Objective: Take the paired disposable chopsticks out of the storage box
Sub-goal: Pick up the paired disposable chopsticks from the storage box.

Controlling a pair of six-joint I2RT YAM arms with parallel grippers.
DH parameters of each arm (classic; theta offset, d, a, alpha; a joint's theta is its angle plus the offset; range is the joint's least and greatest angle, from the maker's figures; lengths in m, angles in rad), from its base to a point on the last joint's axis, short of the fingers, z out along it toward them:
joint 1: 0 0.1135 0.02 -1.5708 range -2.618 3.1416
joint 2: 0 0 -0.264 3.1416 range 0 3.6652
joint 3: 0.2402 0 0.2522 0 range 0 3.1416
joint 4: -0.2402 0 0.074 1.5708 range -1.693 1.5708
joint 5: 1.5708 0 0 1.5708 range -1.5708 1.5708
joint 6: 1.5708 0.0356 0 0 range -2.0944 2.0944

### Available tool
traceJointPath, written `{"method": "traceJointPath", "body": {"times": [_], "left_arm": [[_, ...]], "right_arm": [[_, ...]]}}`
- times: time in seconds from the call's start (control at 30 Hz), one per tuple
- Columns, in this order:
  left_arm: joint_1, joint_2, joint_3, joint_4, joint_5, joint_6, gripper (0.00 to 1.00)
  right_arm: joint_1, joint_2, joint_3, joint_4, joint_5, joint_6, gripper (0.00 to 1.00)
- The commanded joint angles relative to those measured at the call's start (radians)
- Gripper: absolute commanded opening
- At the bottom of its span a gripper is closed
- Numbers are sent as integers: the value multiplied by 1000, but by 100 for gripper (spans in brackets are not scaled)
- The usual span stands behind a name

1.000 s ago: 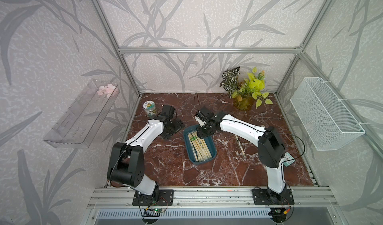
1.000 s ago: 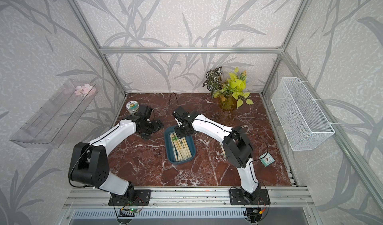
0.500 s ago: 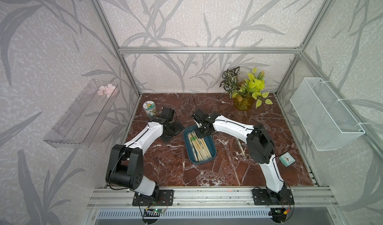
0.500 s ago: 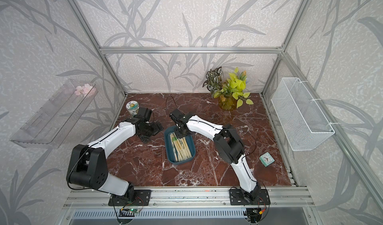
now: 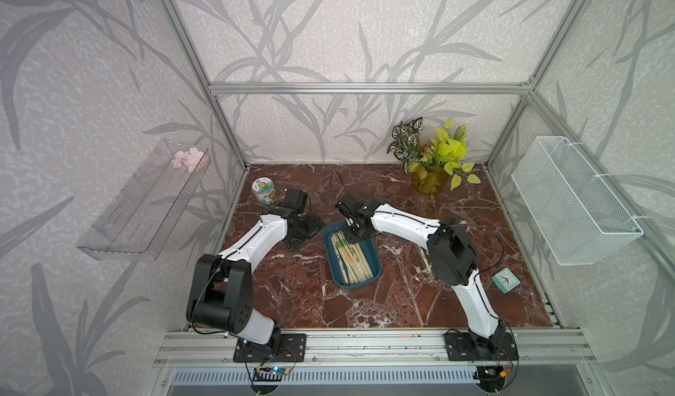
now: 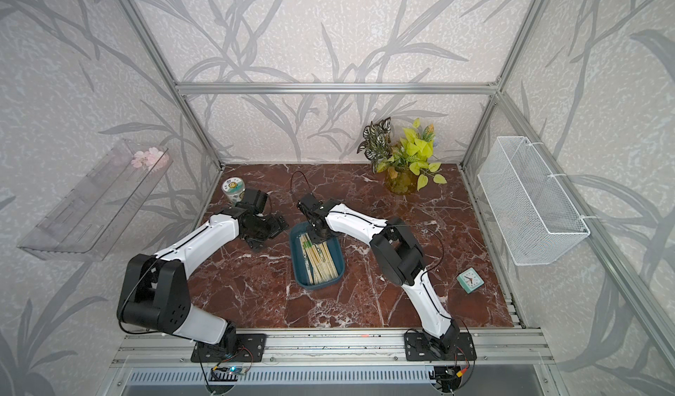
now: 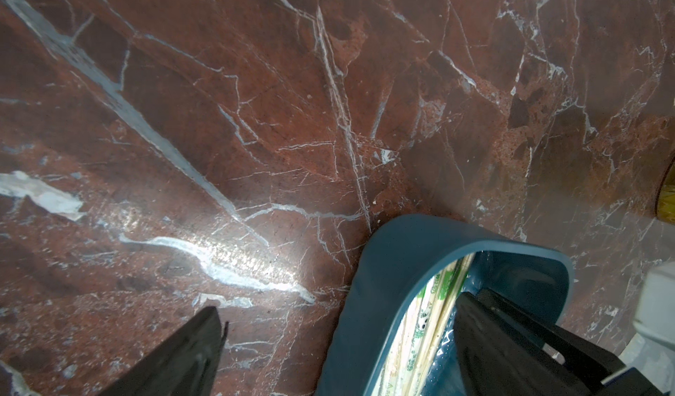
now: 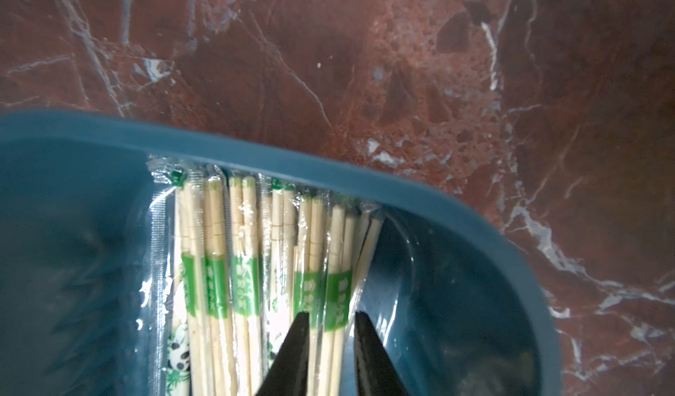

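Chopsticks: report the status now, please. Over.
Left gripper open, beside box. Right gripper astride one pair, grip unconfirmed. Chopsticks lying in box. No obstruction seen.

far end of storage box (image 5: 377,266) is taken: right gripper (image 8: 331,315) is down in it, jaws a narrow gap astride one pair of the paired disposable chopsticks (image 5: 352,257), end wall close beyond the tips. bare box floor either side of the bundle. left gripper (image 5: 305,231) crowds the box corner on its side, jar (image 5: 263,191) behind it. marble table (image 5: 292,295) toward the rail is clear.
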Motion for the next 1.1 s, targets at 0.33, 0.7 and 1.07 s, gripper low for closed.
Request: {"method": "traceJointPath", "body": {"times": [0.33, 0.7, 1.07], "left_arm": [[4, -11, -9, 14, 14, 18, 99], [4, -6, -11, 19, 21, 21, 99], [4, 7, -3, 33, 31, 17, 99]], "right_arm": [[2, 53, 16, -41, 14, 25, 23], [2, 33, 9, -48, -7, 36, 14], [2, -54, 7, -46, -10, 50, 9]]}}
